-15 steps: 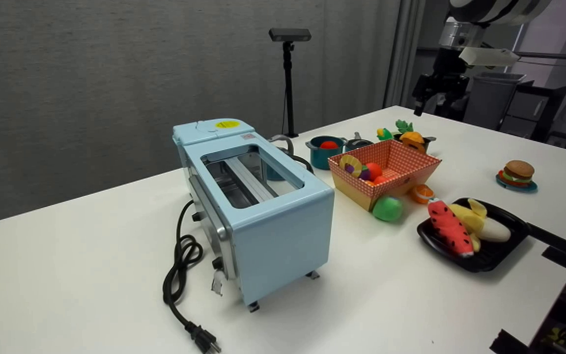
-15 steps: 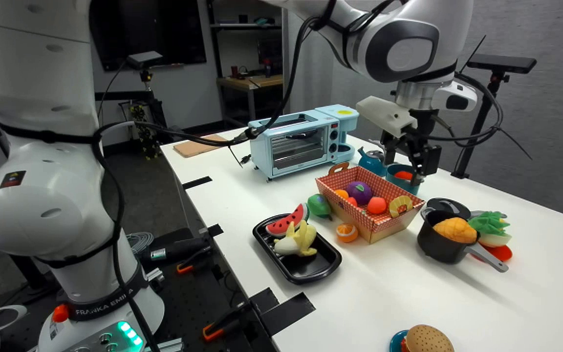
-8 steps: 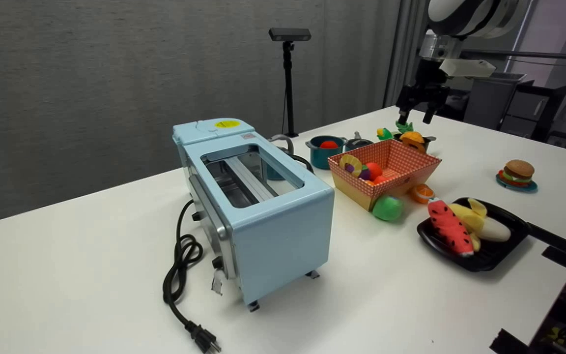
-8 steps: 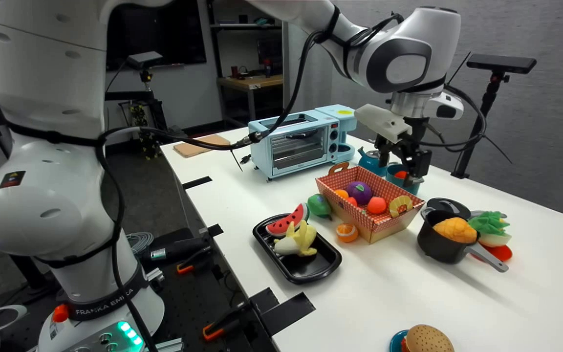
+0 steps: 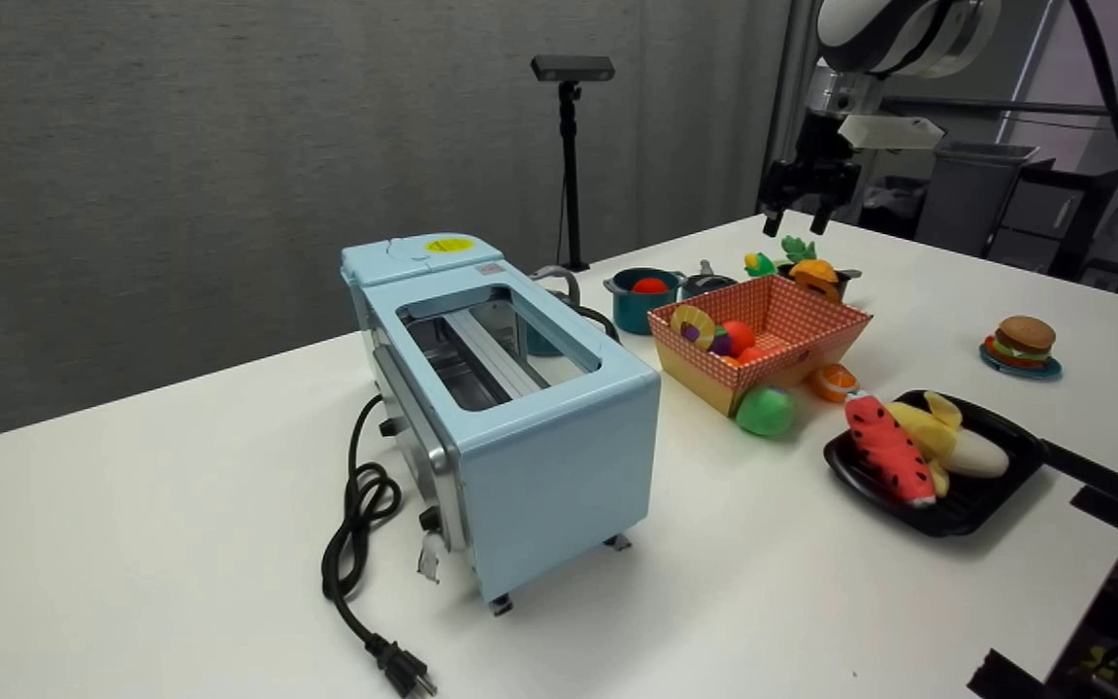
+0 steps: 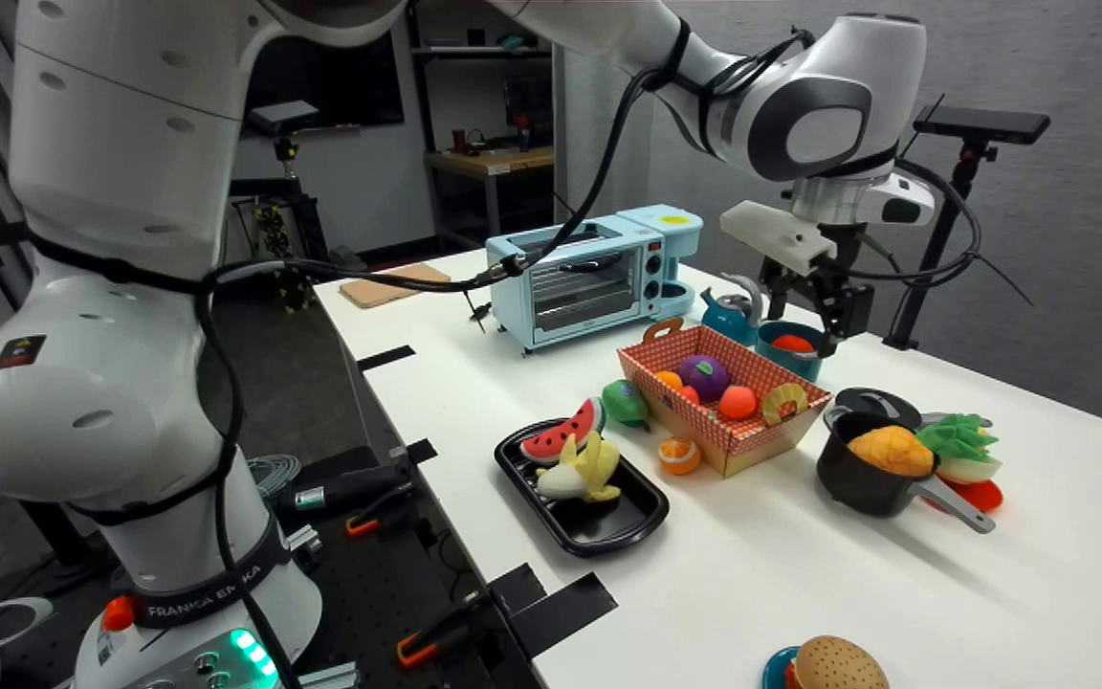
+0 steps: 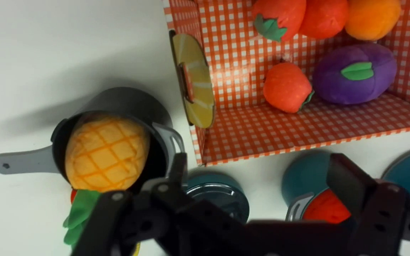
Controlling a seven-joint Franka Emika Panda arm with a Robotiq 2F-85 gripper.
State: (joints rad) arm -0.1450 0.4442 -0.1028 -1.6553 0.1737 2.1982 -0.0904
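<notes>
1. End effector point(image 5: 796, 228) shifted since earlier frame, now nearer the checked basket point(image 5: 797, 316) in an exterior view; items unmoved.
2. Spread wide, nothing held.
3. Lidded pan point(image 7: 228, 201) and teal pot point(image 7: 303, 174) lie below it, beside basket's long side; black saucepan point(image 7: 123, 99) off short end, handle pointing away.
4. Pan, pot partly hidden; clearance unclear.

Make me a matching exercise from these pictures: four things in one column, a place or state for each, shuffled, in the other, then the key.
1. Pineapple
2. Plum
3. Teal pot
4. Tool

A. in the checked basket
B. wide open, gripping nothing
C. has a red toy inside
D. in the black pan

Pairs: 1-D, 2-A, 3-C, 4-B
</notes>
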